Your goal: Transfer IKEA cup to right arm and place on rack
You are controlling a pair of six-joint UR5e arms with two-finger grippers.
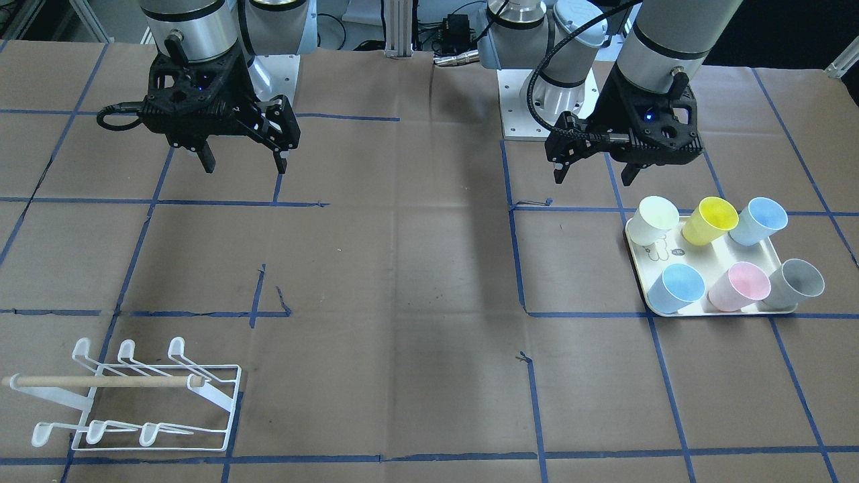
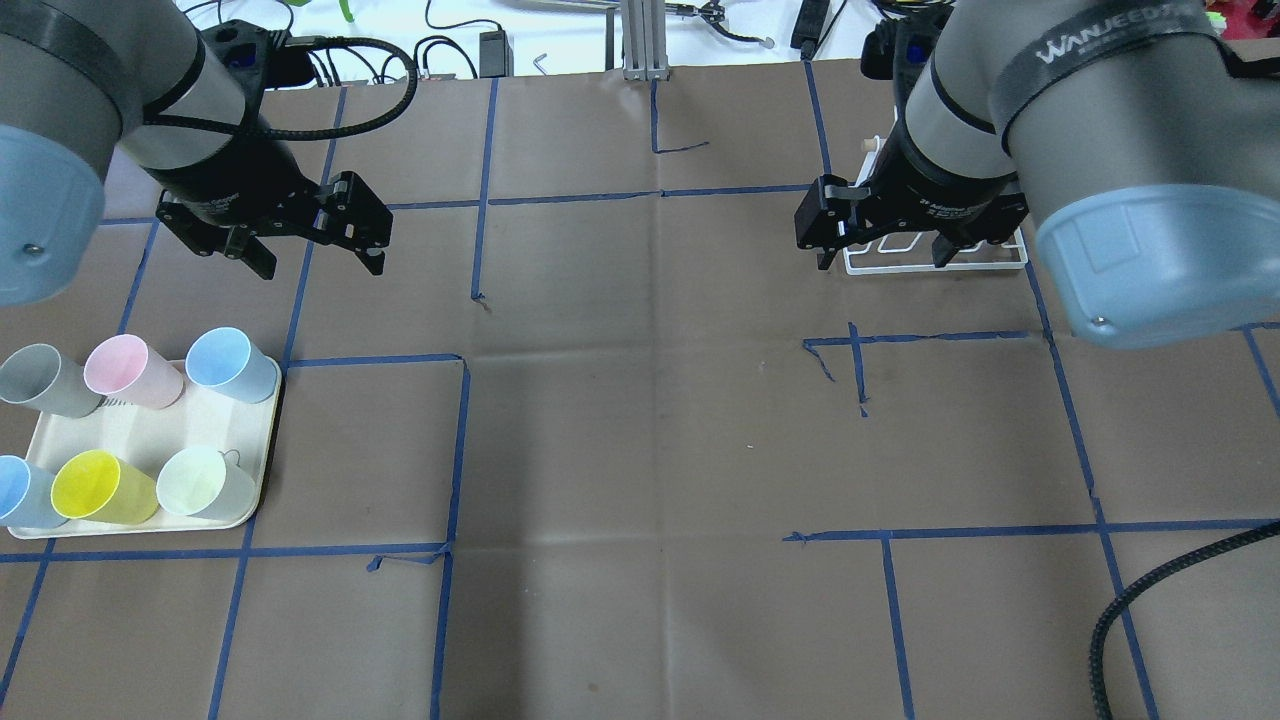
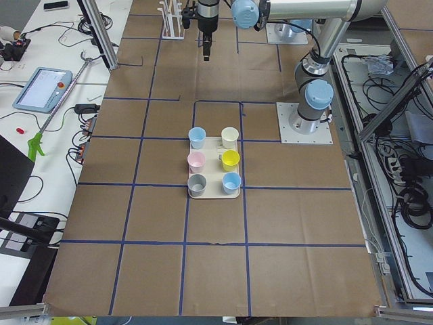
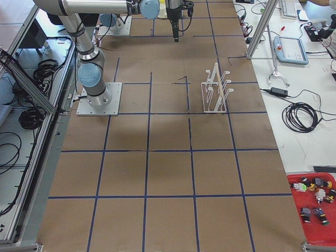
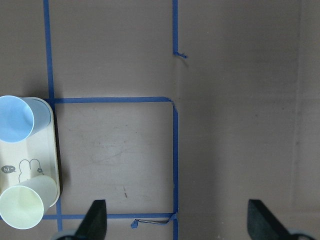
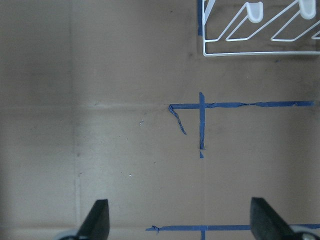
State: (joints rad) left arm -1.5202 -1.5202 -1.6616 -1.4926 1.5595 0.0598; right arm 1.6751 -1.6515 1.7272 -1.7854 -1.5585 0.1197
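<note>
Several plastic cups stand on a cream tray (image 1: 718,251): a pale white one (image 1: 654,218), a yellow one (image 1: 710,220), two blue ones, a pink one (image 1: 739,286) and a grey one (image 1: 795,283). My left gripper (image 1: 593,180) hovers open and empty high over the table, also seen in the overhead view (image 2: 322,268). My right gripper (image 1: 245,168) is open and empty, high over the table. The white wire rack (image 1: 100,382) with its wooden dowel stands empty on the far side, partly hidden behind the right gripper (image 2: 880,260) in the overhead view.
Brown paper with blue tape lines (image 1: 402,268) covers the table. The left wrist view shows the tray's edge (image 5: 30,165) with two cups. The right wrist view shows the rack's prongs (image 6: 255,11) at the top. The arm bases (image 1: 547,100) are bolted at the robot's side.
</note>
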